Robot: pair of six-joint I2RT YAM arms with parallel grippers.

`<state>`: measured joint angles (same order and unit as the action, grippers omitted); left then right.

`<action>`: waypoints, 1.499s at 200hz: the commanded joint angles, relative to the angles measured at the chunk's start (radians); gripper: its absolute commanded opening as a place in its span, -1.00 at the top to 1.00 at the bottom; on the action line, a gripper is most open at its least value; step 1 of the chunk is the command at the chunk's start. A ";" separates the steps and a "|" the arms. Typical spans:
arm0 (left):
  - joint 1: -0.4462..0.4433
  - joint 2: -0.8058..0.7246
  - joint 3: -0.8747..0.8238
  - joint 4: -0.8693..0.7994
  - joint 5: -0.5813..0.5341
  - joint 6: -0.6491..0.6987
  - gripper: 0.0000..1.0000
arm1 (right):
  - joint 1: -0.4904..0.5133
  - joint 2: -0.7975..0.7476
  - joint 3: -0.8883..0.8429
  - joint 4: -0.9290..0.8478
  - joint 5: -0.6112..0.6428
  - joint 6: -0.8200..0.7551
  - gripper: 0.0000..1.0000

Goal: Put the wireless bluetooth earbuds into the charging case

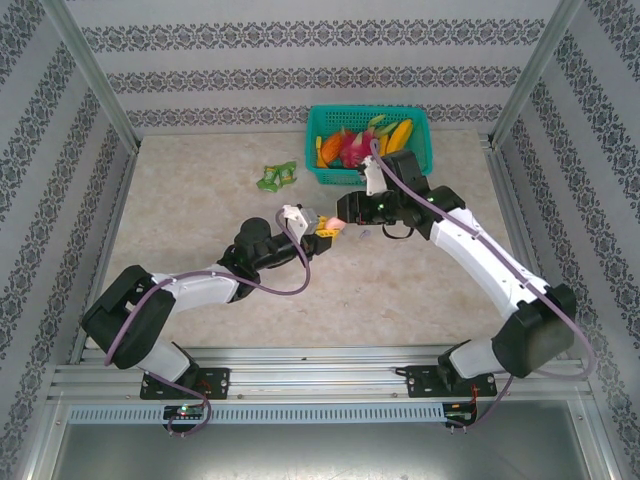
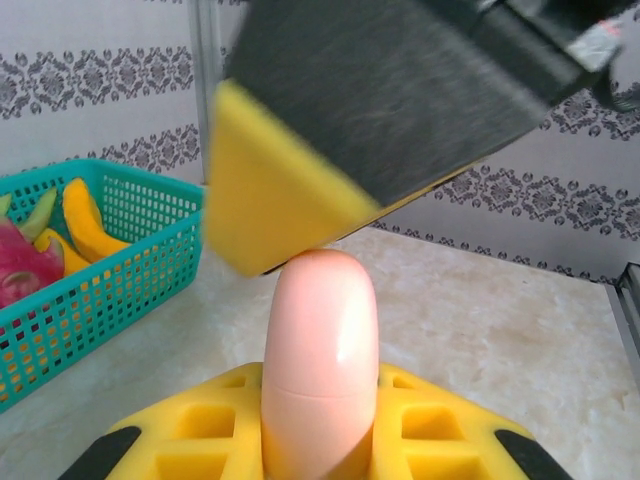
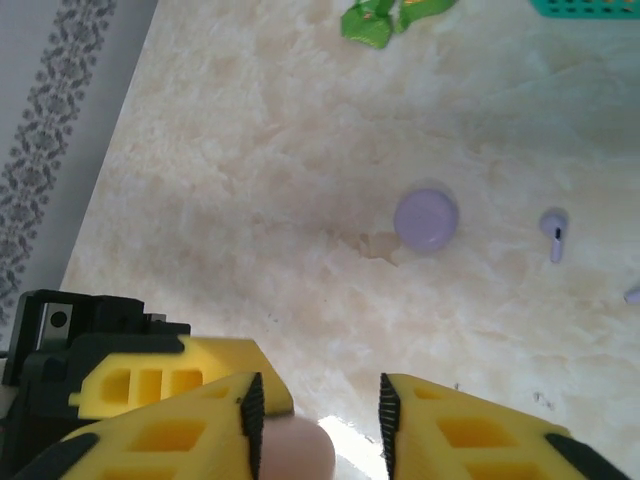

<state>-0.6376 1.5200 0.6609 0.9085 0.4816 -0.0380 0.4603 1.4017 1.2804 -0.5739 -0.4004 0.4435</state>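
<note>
Over the pink charging case (image 2: 320,360) — clamped upright, lid shut, in the left gripper (image 2: 320,425) — the right gripper (image 3: 320,415) is poised, jaws part-open, empty. Lid opening is judged in hand; next, the lilac earbud (image 3: 553,230) near the case must be fetched.

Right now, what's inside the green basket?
Toy fruit lies in the basket: a yellow curved fruit and a pink dragon fruit show. Part of the basket's floor and anything lower in the pile are covered.
</note>
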 commanded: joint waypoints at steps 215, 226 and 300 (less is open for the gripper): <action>0.466 0.212 0.220 -0.941 0.016 -0.606 0.75 | 0.169 0.403 0.078 0.041 0.413 0.218 -0.27; 0.475 0.221 0.227 -0.946 0.021 -0.605 0.70 | 0.186 0.436 0.108 0.028 0.449 0.236 -0.28; 0.499 0.246 0.256 -0.965 0.035 -0.600 0.30 | 0.275 0.651 0.341 -0.091 0.634 0.378 -0.50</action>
<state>-0.1600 1.7580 0.8852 -0.0120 0.4984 -0.6556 0.7139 2.0010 1.5410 -0.5930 0.1337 0.7528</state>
